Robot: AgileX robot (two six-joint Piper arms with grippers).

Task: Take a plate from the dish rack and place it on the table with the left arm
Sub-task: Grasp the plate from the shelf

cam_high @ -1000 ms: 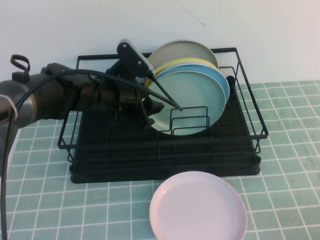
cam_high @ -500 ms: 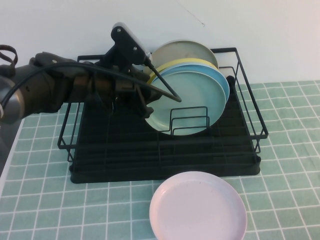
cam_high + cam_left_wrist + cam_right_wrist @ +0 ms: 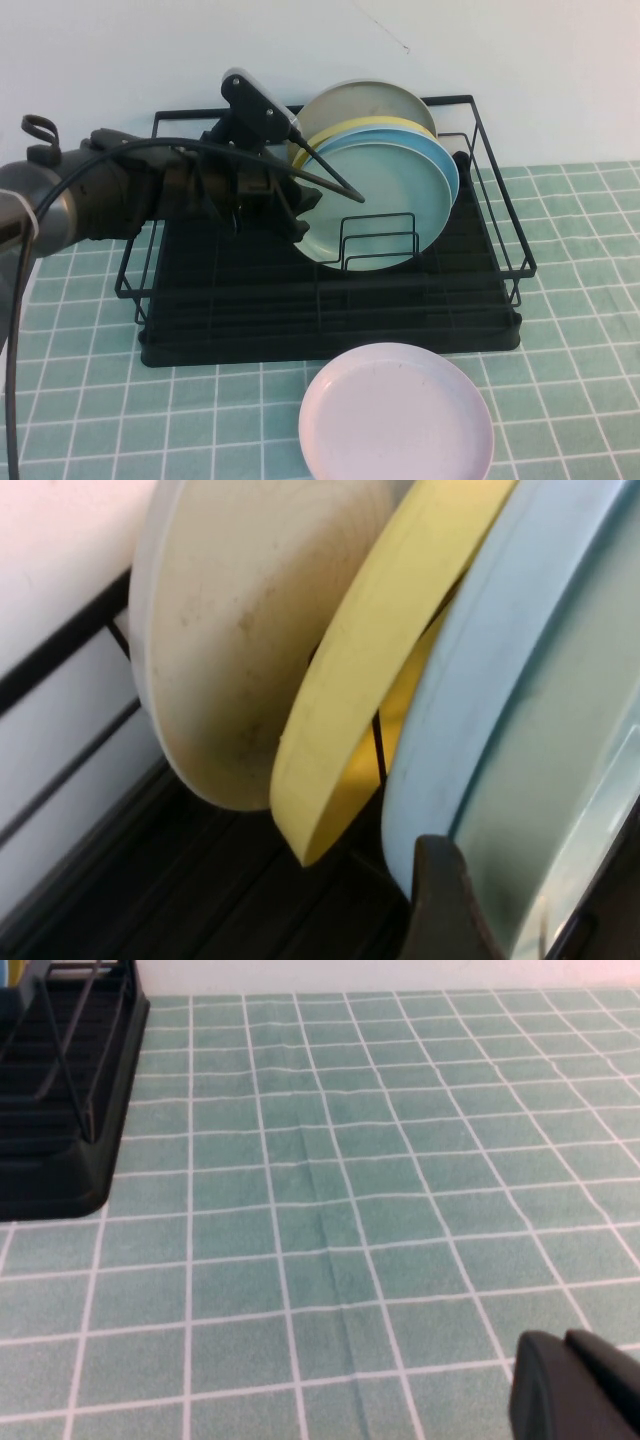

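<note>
Left end effector (image 3: 320, 200), spread wide, straddled the plate (image 3: 385, 205) at its nine-o'clock rim; judged rigid, slippery; right end effector (image 3: 580, 1385) parked above the desk (image 3: 350, 1210), opening indeterminate

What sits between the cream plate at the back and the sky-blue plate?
A yellow plate, clearest in the left wrist view. The left claw is open at the mint plate; the right claw is over the table.

Left arm (image 3: 100, 195): cut off at the high view's left edge. Left gripper (image 3: 325, 200): lower finger visible at the mint-green plate's left rim. Yellow plate (image 3: 350, 127) and beige plate (image 3: 365, 100): only upper rims clear of the plates in front. Pink plate (image 3: 396, 415): near edge cropped. Right gripper (image 3: 580, 1385): only the fingertips show; rest out of frame.
</note>
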